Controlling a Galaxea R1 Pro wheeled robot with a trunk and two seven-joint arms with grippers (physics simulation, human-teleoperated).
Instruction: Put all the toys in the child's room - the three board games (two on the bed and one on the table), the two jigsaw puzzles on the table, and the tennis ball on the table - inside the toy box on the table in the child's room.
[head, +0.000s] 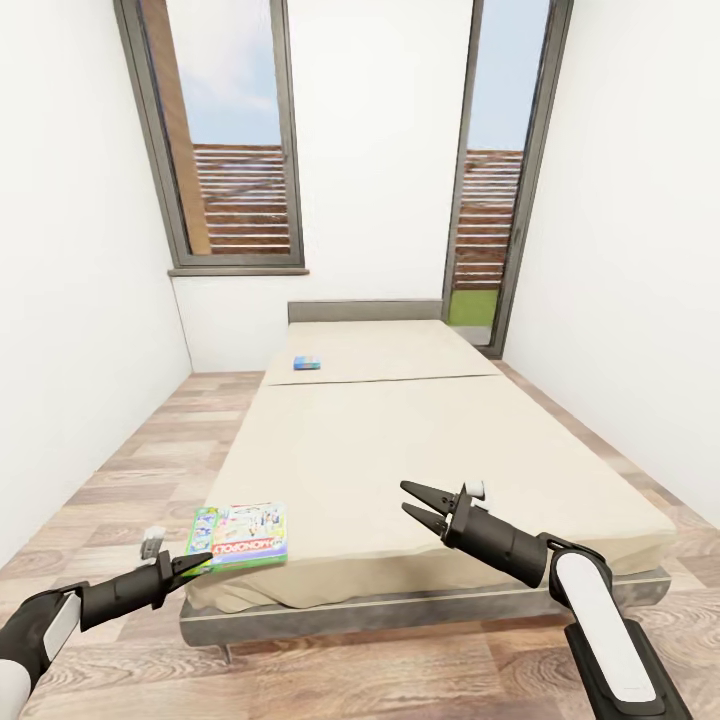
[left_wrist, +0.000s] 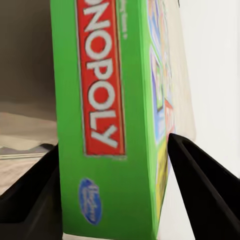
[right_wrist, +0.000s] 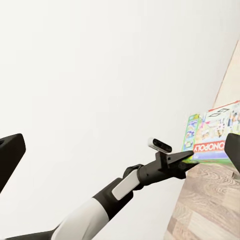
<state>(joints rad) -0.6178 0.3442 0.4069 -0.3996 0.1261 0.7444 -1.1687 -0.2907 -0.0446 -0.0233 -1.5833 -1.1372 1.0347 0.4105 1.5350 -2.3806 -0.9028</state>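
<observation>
Left fingers (head: 192, 566) straddling the Monopoly box (head: 241, 535) edge — contact unclear; green spine legible from the wrist. Right fingers (head: 418, 503) apart, empty.

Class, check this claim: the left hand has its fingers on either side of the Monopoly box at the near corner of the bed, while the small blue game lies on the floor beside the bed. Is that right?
Not quite. The small blue game lies on the bed, up near the headboard, not on the floor; the head view shows it. The rest holds: the left hand has its fingers on either side of the Monopoly box at the bed's near corner.
</observation>
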